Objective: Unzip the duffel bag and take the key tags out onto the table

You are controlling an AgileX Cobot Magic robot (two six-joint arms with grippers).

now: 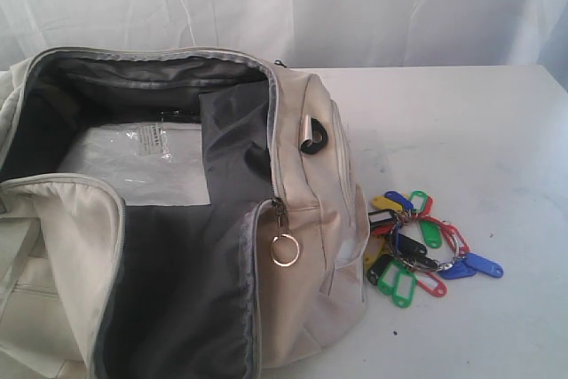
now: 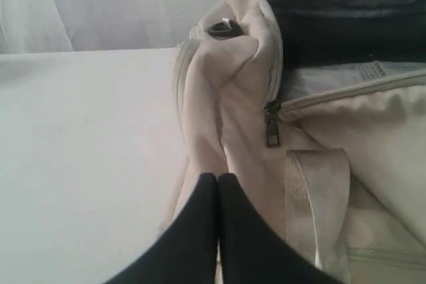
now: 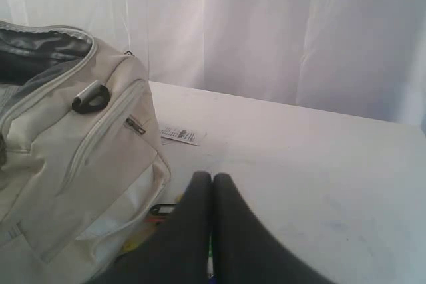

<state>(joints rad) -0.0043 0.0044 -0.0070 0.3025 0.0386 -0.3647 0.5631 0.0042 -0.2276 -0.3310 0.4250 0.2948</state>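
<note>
Coloured key tags (image 1: 424, 241) lay on the table (image 1: 479, 130) beside the unzipped bag (image 1: 306, 193), job seemingly done; left gripper (image 2: 217, 177) was nearly closed, most likely on a pinch of the bag's fabric, and right gripper (image 3: 212, 177) was closed, empty.

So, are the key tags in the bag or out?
Out: the key tags lie on the table beside the open bag.

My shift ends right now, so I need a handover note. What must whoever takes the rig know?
Grippers: left gripper has its jaws nearly shut, most likely on a pinch of the bag's fabric, by one end of the bag. The right gripper has its jaws shut and empty, near the key tags.
Things: the bag lies on the table with its main zip open. The key tags are on the table beside the bag's other end.
Done: bag unzipped, tags out.
Left: nothing apparent.
</note>
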